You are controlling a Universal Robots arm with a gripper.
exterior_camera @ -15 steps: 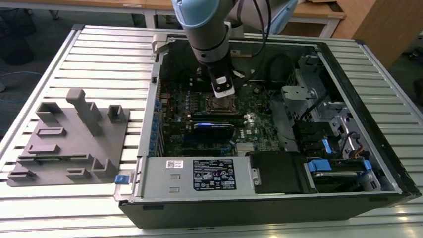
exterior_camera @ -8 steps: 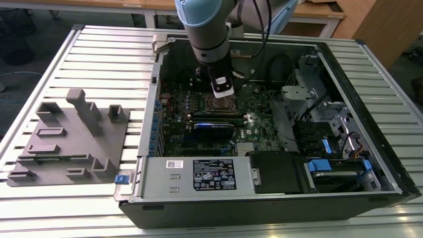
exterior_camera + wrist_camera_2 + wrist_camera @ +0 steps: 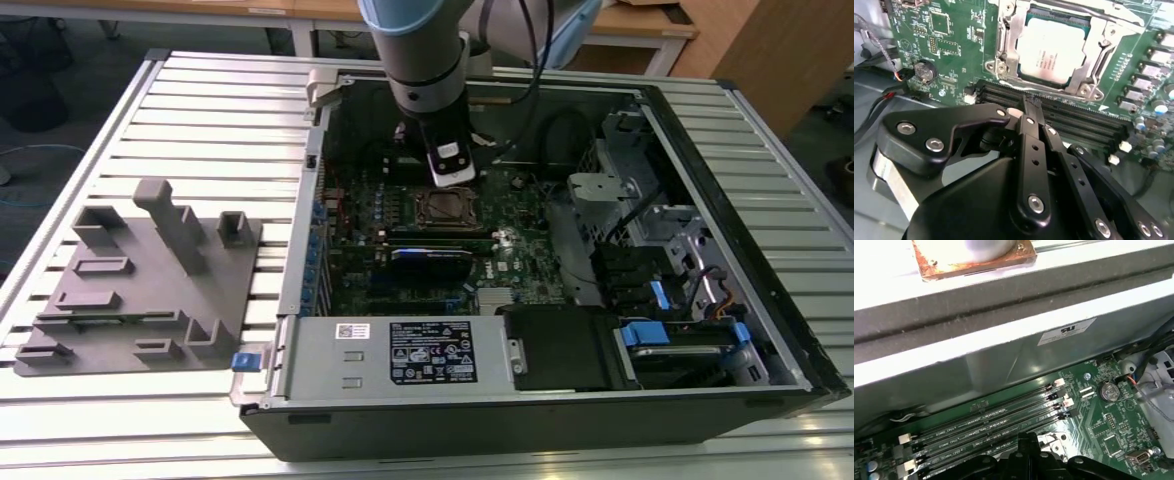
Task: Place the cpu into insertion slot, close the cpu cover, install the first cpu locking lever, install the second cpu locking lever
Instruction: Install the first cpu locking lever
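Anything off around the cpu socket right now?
Nothing stands out. In the second wrist view the cpu lies flat and square in the insertion slot, with the cpu cover down around it. The pincer sits over the memory slots.

Single arm (image 3: 416, 60) reaching down at a slant from above in the exterior view, wrist tilted, black gripper (image 3: 1030, 107) pointing downward, its two fingers (image 3: 1026, 150) pressed together, nothing between them

Even, diffuse overhead light is seen in the exterior view; the case interior (image 3: 534, 200) is left in shadow. Glare is noted on the cpu (image 3: 1054, 50) beyond the hand (image 3: 1029, 107). The pale metal ledge (image 3: 979, 305) is overexposed in the first wrist view, and close parts are softly blurred.
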